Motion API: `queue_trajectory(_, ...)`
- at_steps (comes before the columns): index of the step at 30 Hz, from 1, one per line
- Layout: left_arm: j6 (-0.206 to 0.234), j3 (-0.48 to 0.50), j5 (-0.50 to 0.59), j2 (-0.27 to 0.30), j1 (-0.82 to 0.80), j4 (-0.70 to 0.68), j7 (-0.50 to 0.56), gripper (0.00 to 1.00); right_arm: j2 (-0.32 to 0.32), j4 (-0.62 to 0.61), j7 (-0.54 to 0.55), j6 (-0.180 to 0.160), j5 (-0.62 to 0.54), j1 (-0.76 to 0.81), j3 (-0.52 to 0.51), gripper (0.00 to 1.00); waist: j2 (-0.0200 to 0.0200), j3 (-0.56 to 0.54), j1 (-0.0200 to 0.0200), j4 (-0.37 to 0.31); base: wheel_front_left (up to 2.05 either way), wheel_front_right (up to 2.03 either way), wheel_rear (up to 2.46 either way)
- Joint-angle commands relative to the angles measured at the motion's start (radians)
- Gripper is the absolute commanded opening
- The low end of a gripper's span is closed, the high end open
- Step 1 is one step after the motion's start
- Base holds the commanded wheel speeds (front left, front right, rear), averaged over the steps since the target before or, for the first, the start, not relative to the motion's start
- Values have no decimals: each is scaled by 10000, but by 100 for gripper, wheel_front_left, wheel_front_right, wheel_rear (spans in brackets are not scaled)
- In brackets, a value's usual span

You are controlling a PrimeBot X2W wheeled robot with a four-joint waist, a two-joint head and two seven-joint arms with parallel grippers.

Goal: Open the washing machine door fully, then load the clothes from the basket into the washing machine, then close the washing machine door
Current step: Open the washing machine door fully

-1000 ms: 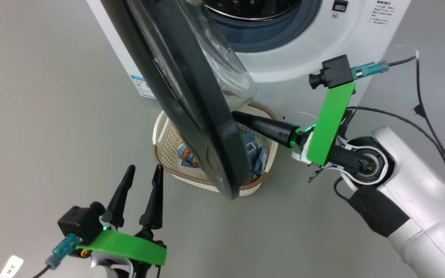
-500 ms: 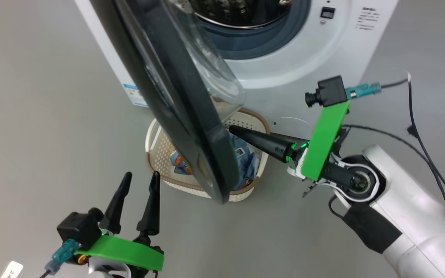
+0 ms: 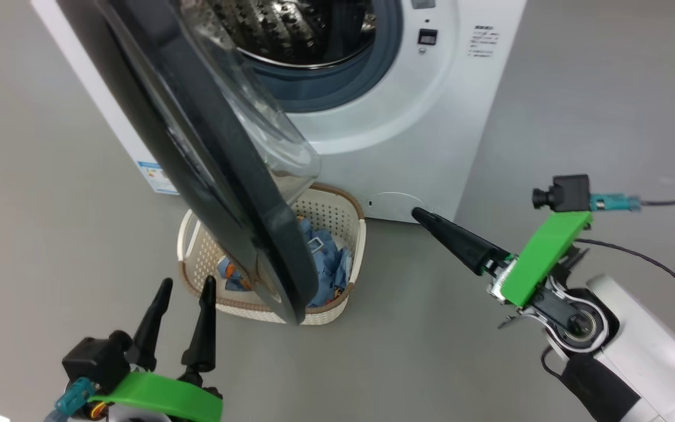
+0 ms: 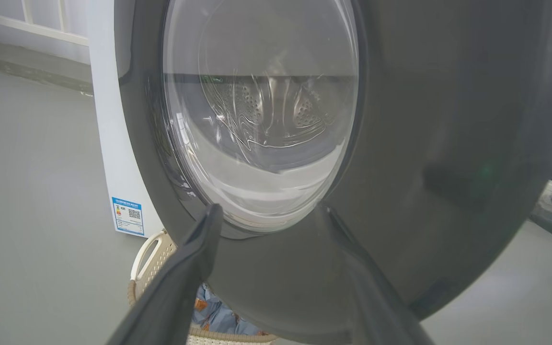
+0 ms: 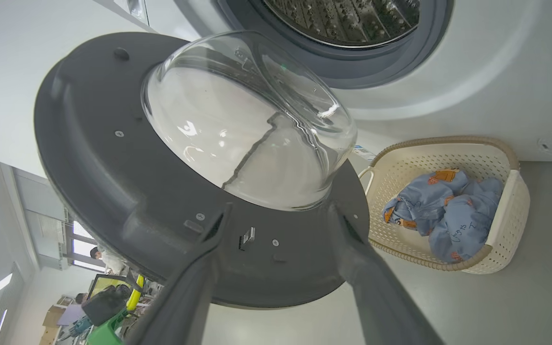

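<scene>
We find the right tool (image 5: pixel 280 211) newly unclenched, clear of the glossy black-rimmed glass door (image 5: pixel 89 158); opening unfinished. Left tool (image 3: pixel 188 281) spread, empty.

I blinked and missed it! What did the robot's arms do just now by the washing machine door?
The right gripper drew back from the edge of the washing machine door, away to its right, and its fingers, shut before, opened. It holds nothing. The left gripper stayed low and open; the clothes stayed in the basket, under the half-open door.
</scene>
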Motion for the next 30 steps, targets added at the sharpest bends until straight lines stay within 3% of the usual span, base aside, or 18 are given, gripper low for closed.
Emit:
queue_trajectory(1, -25, 368, 100, 256, -67, -256, -63, 100, -80, -141, -249, 17, -191, 291, 15, 100, 0, -197, 0, -271, 0, 0, 0)
queue_trajectory(23, -25, 879, 123, 632, 713, -390, -63, 100, -1909, 857, -4007, 17, -1252, 2450, 837, 100, 0, -771, 0, -1470, 0, 0, 0)
queue_trajectory(30, -25, 960, 127, 656, 823, -358, -63, 100, -2284, 1350, -4974, 17, -2358, 2506, 1237, 100, 0, -848, 0, -1676, 0, 0, 0)
